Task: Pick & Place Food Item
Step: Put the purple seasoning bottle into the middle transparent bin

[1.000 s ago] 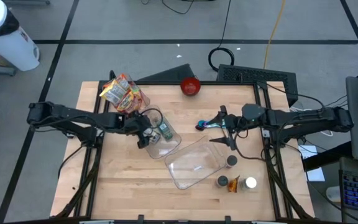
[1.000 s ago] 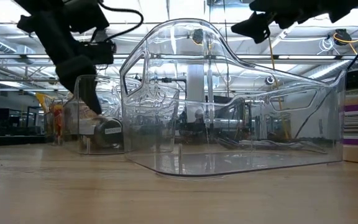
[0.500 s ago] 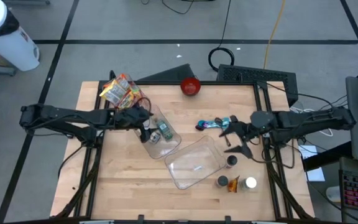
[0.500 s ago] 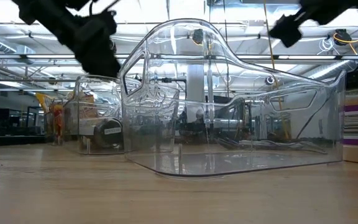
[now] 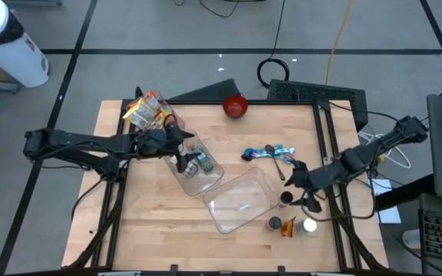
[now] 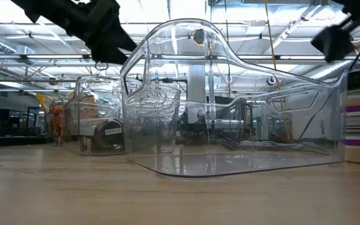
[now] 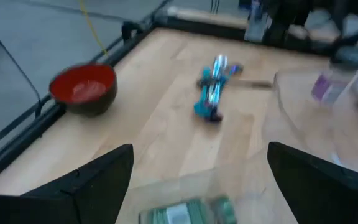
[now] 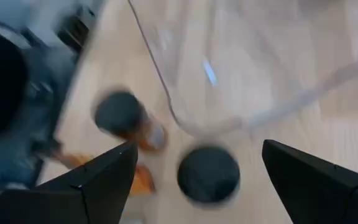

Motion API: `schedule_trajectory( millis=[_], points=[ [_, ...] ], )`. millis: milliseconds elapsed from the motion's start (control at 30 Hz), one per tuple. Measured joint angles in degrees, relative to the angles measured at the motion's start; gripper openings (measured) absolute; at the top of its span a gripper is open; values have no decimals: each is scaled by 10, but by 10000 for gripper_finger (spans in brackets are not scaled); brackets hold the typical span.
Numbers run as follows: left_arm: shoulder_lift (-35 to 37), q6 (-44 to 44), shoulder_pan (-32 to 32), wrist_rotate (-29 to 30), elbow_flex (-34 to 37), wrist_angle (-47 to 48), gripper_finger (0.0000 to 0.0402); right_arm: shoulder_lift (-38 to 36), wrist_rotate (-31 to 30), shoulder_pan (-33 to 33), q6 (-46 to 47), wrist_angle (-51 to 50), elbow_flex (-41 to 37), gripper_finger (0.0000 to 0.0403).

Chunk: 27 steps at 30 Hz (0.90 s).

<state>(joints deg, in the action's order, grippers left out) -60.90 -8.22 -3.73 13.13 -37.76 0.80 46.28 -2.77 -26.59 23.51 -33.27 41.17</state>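
Left gripper (image 5: 184, 153), fingers wide and empty, above a clear container (image 5: 198, 170) holding a green-labelled food item (image 5: 202, 162); right gripper (image 5: 298, 189), likewise spread and empty, over dark-capped jars (image 5: 285, 199).

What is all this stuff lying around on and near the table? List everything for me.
Clear bin: one, see-through, table middle.
Clear container: one, upright, holding a small green-labelled item, left of the bin.
Snack bag: one, orange-yellow, far left corner.
Bowl: one, red, far edge.
Wrapped item: one, blue, right of centre.
Jars: three, dark and white lids, near right.
Left hand: open, above the upright container.
Right hand: open, above the jars.
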Motion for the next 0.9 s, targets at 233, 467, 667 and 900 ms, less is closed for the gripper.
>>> schedule_trajectory(
  millis=[233,467,667,900],
  points=[
    [0,-24,0,0,-1,-14,379,24,-35,-47,158,-136,-9,336],
    [0,-24,0,0,-1,-14,379,24,-77,-69,199,-89,-91,336],
    [0,-25,0,0,-1,-14,379,24,-58,-69,145,72,-175,335],
    [0,-25,0,0,-1,-14,379,21,-42,-69,148,294,-312,326]
  ],
)
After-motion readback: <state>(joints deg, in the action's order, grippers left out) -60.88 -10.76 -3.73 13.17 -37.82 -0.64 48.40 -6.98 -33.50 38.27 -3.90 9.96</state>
